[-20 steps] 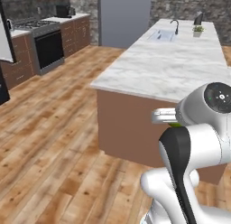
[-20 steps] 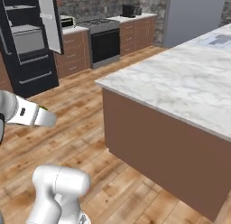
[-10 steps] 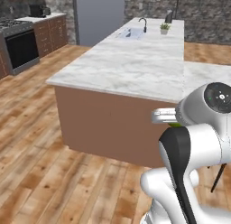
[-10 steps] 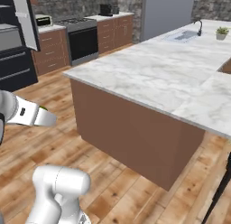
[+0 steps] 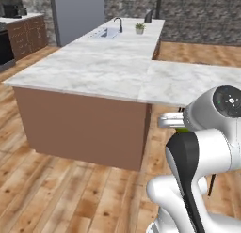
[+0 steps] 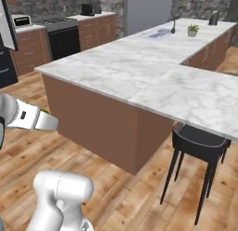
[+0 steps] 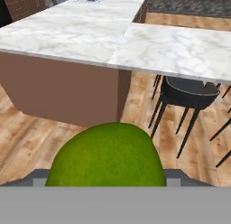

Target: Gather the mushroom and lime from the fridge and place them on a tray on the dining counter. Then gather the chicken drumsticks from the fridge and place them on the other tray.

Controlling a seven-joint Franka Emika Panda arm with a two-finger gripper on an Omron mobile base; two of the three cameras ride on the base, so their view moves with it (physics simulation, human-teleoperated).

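I am looking along the gripper (image 7: pixel 106 184) in the hand view, and the lime (image 7: pixel 106 154) is sitting right between its fingers, a big rough green dome filling the low middle of that picture. The jaws are standing wide, one grey finger edge showing on each side of the fruit, so I am reading them as clamped on the lime; the contact itself is hidden by the fruit, so I am only fairly sure of that.

In the right base view a sliver of green (image 6: pixel 44 112) is peeking out just above the white forearm at the near left, which I am taking to be the same lime. In the left base view a small green patch (image 5: pixel 181 130) is showing under the wrist at the right.

Ahead of me the marble dining counter (image 5: pixel 113 67) is stretching from near to far, with a brown base. A sink (image 5: pixel 107 33) and a small potted plant (image 5: pixel 139 27) are sitting at its far end. A black stool (image 6: pixel 200 144) is standing tucked under the counter's right overhang, over the wooden floor (image 5: pixel 56 190).
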